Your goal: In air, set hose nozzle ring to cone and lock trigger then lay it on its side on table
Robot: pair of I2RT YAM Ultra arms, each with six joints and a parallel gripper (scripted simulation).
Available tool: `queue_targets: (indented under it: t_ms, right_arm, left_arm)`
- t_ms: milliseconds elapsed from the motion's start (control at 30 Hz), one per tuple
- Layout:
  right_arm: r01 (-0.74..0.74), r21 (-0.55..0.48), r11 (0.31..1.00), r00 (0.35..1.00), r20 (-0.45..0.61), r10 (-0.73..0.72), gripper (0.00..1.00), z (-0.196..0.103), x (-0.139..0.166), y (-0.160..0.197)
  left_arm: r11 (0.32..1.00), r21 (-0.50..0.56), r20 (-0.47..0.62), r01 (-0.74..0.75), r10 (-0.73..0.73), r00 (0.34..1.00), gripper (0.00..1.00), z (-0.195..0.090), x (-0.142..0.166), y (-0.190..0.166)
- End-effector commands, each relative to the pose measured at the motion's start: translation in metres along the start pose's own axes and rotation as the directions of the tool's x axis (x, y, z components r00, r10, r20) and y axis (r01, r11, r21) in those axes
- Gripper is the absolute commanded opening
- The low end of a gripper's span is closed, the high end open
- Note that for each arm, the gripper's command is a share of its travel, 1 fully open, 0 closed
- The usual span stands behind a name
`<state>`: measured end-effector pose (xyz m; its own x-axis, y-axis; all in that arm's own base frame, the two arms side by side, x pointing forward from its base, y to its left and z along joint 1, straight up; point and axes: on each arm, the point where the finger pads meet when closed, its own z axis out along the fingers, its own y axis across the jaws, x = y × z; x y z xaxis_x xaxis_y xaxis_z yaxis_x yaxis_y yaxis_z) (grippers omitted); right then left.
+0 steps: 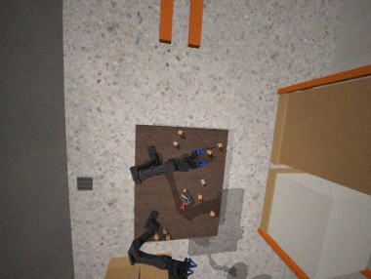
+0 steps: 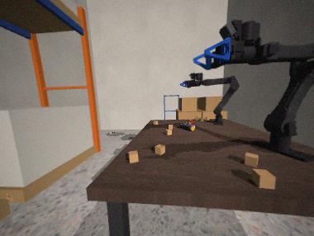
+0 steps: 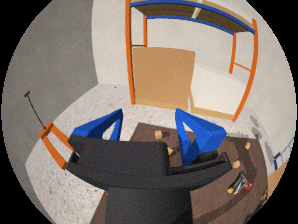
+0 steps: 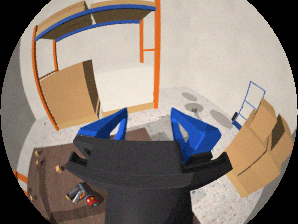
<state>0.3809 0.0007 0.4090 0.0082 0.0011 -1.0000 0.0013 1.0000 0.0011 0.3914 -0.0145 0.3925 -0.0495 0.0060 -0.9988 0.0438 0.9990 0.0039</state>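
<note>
The hose nozzle [image 1: 187, 198] [image 2: 187, 126] [image 3: 239, 184] [image 4: 82, 194] lies on the table [image 1: 151, 195] [image 2: 198, 165], grey and black with a red end and a small yellow-orange part. Its ring symbols, white arrow and lock levers are too small to read. My left gripper [image 1: 207, 157] [image 2: 201, 59] [image 3: 148, 112] is open and empty, high above the table, well to one side of the nozzle. My right gripper [image 1: 194, 267] [image 2: 182, 84] [image 4: 149, 111] is open and empty, raised and out past the table's edge, away from the nozzle.
Small wooden blocks lie around the nozzle, including one block [image 1: 200, 197] close beside it and another block [image 1: 203, 181] [image 2: 159, 149]. A block [image 1: 209, 152] shows below the left gripper. Several blocks sit near the right arm's base. Cardboard boxes [image 4: 255, 155] stand beyond the table's end.
</note>
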Motion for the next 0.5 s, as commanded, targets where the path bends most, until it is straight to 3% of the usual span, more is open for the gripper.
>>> queue_targets:
  t_ms: [0, 467]
  right_arm:
    - [0.005, -0.007, 1.0, 0.998, 0.066, -0.004, 0.63, -0.003, -0.029, 0.002]
    - [0.005, -0.007, 1.0, 0.998, 0.066, -0.004, 0.63, -0.003, -0.029, 0.002]
  left_arm:
    - [0.998, 0.065, -0.042, -0.018, 0.021, 0.999, 0.78, 0.008, 0.002, -0.021]
    - [0.968, 0.249, -0.176, -0.036, 0.082, 0.981, 0.78, 0.032, 0.037, -0.094]
